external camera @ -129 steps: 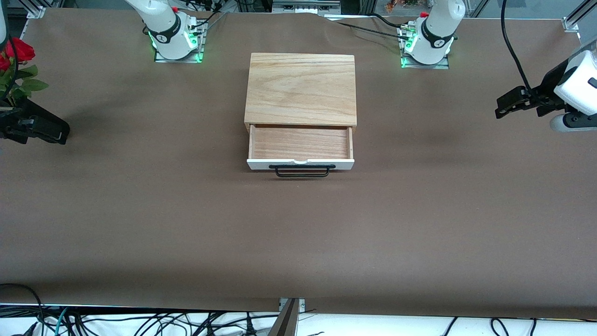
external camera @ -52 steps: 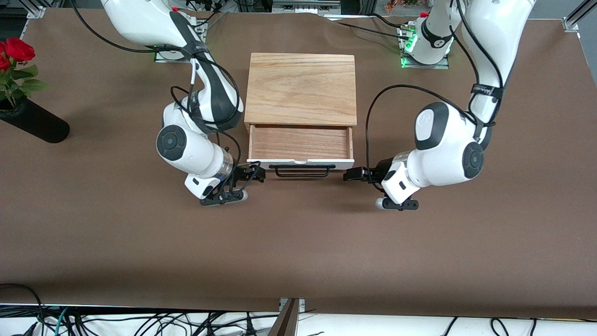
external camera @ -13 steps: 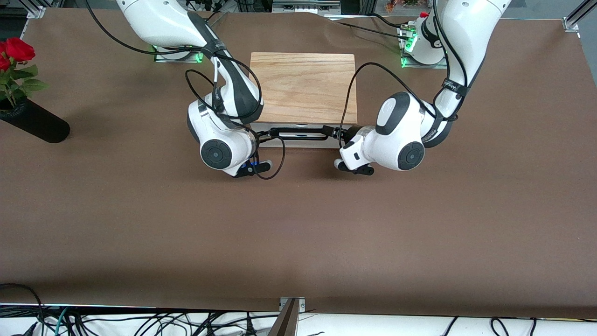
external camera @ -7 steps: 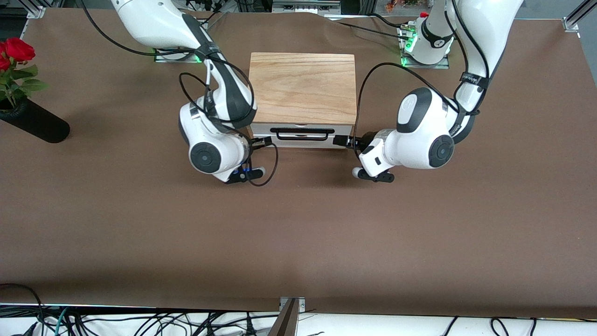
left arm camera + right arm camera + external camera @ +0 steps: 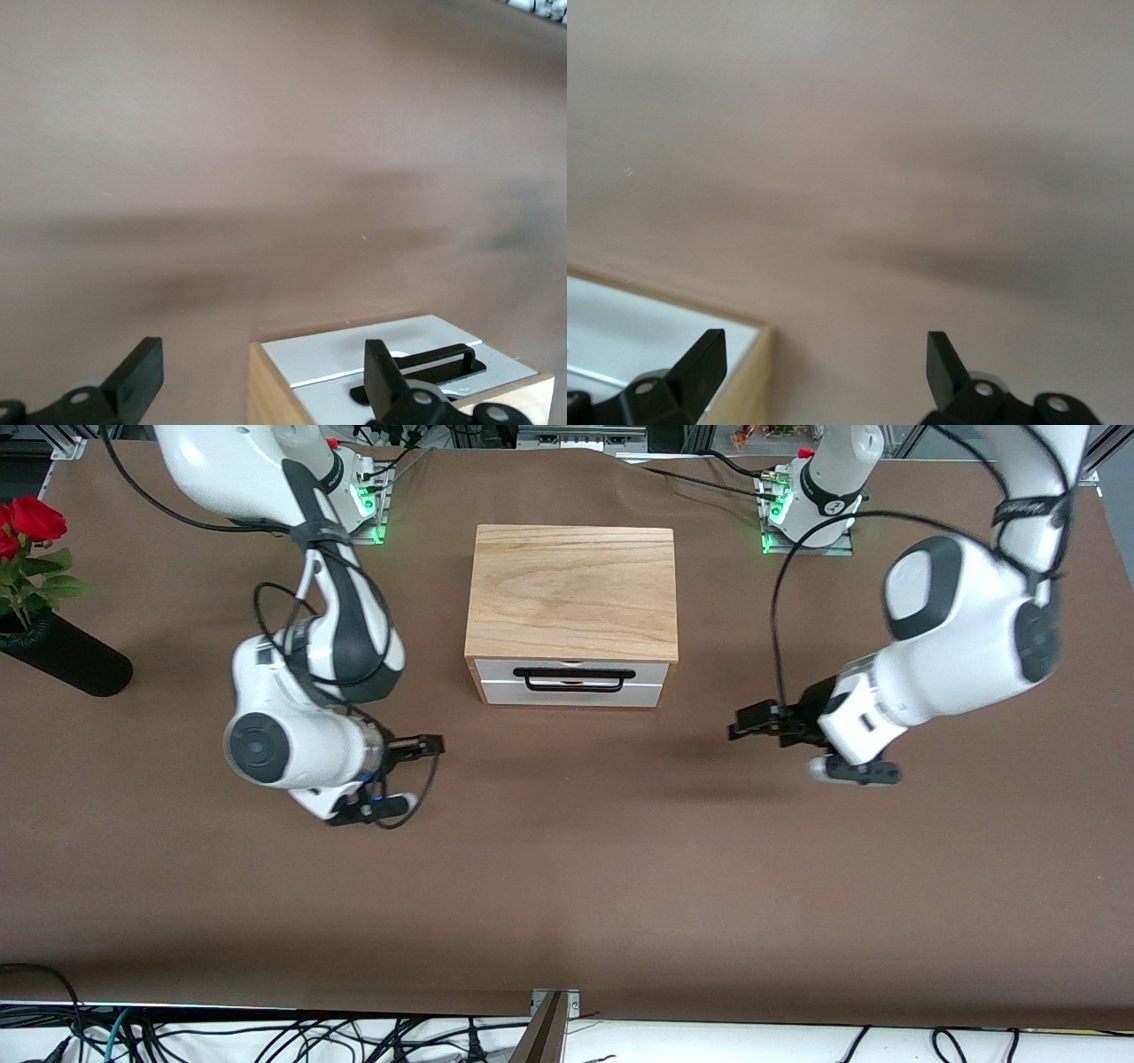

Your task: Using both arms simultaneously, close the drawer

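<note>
The drawer (image 5: 571, 693) sits pushed into the light oak box (image 5: 571, 589); only its white front panel and black wire handle (image 5: 580, 680) show. My left gripper (image 5: 744, 723) is open and empty over the bare table, off the drawer toward the left arm's end. My right gripper (image 5: 432, 746) is open and empty over the table toward the right arm's end. The left wrist view shows its open gripper (image 5: 261, 376) with the drawer front (image 5: 354, 359) and handle (image 5: 438, 359) past it. The right wrist view shows its open gripper (image 5: 824, 359) and a corner of the drawer front (image 5: 647, 328).
A black vase (image 5: 66, 660) with a red rose (image 5: 34, 518) lies at the right arm's end of the table. The arm bases (image 5: 811, 514) stand at the table's edge farthest from the front camera. Cables hang at the nearest edge (image 5: 266, 1036).
The drawer went from open to shut while both grippers pushed its front. In the last second both arms drew away from it, each toward its own end of the table.
</note>
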